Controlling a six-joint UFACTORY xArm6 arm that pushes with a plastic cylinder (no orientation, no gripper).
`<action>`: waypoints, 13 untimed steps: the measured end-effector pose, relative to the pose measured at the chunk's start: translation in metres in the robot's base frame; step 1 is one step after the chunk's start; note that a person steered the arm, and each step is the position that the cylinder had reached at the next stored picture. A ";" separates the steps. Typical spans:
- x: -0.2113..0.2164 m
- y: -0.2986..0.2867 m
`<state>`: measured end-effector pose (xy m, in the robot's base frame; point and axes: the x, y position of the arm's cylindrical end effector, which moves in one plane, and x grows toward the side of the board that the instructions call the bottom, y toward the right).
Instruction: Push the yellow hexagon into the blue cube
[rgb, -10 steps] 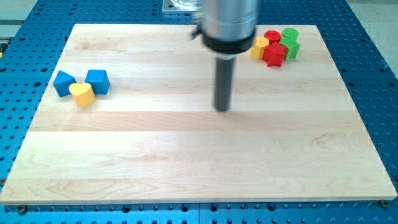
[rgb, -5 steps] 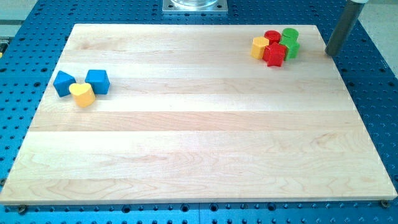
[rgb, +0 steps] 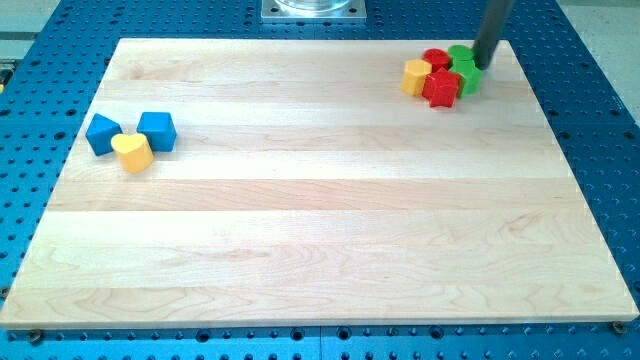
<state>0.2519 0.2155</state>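
Note:
The yellow hexagon (rgb: 417, 76) lies at the view's top right, at the left end of a tight cluster of red and green blocks. The blue cube (rgb: 156, 131) sits far across the board at the view's left. My tip (rgb: 482, 64) stands at the cluster's right side, touching or just beside the green blocks, to the right of the yellow hexagon. The rod runs up out of the view's top.
In the cluster are a red cylinder (rgb: 437, 58), a red block (rgb: 441, 88), a green cylinder (rgb: 462, 54) and a green block (rgb: 467, 78). By the blue cube lie a yellow heart (rgb: 132, 152) and a blue triangle-like block (rgb: 102, 133). The wooden board (rgb: 320, 250) rests on a blue perforated table.
The rod swept from the board's middle to beyond the right edge, then came back left to the cluster's right side. The green cylinder, red cylinder and yellow hexagon have moved slightly left.

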 end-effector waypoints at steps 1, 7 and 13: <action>0.020 -0.051; 0.074 -0.199; 0.123 -0.321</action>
<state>0.3746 -0.1051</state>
